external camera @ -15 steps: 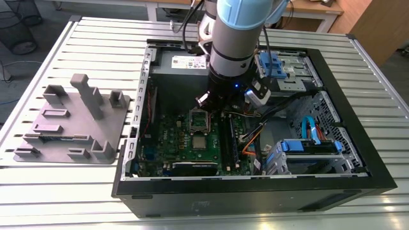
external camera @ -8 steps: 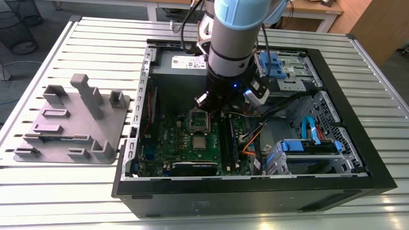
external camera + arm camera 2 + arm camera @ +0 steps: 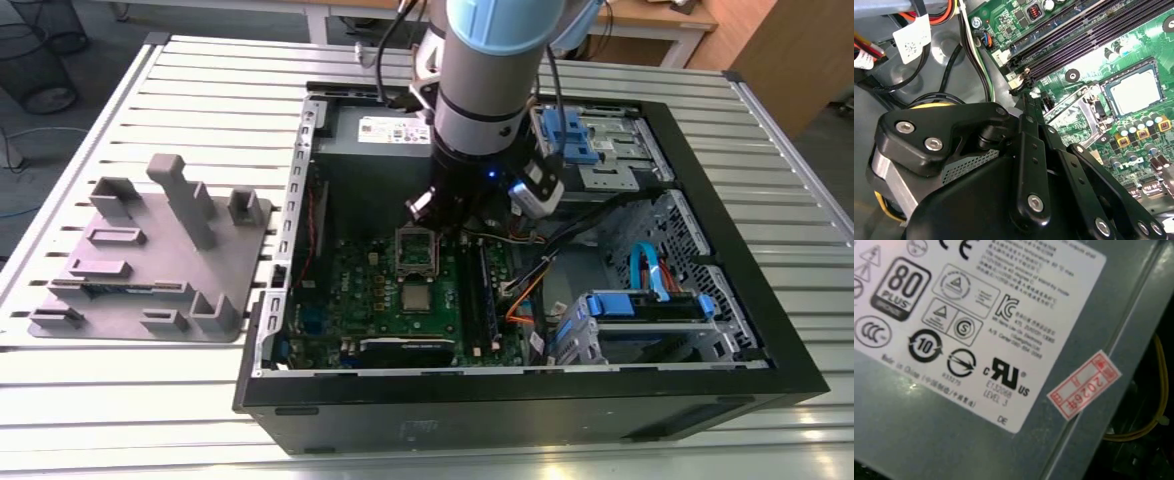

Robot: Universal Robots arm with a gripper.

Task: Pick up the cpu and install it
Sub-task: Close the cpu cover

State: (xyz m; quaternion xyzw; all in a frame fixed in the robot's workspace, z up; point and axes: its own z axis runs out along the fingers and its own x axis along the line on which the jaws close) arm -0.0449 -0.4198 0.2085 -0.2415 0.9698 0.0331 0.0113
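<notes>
- cpu [image 3: 418, 297] [image 3: 1132, 92]: lies flat in its socket on the green motherboard [image 3: 358, 290] [image 3: 1086, 67], silvery top up. Nothing is touching it.
- metal frame [image 3: 416, 250] [image 3: 1074, 119] of the socket: hinged open, right beside the cpu and not covering it.
- gripper [image 3: 1025, 100]: down inside the computer case [image 3: 534, 405], tip just over the board by the end of the memory slots [image 3: 1079, 30], near the open frame. It is apart from the cpu.
- Gripper state: closed, though its black linkage blocks the second wrist view. Nothing is visibly gripped.
- arm [image 3: 487, 70]: comes in from the far side of the case. In the exterior view it stands over the frame, with the cpu nearer the camera.
- power supply [image 3: 367, 130] [image 3: 929, 440]: grey box at the far wall of the case. In the first wrist view it shows a white label [image 3: 979, 315] and a red-and-white sticker [image 3: 1084, 385], with a yellow cable [image 3: 1154, 405] past its edge.
- tray [image 3: 147, 260]: grey, upright posts, on the slatted table [image 3: 200, 80] to the exterior view's left of the case, well apart from the gripper.
</notes>
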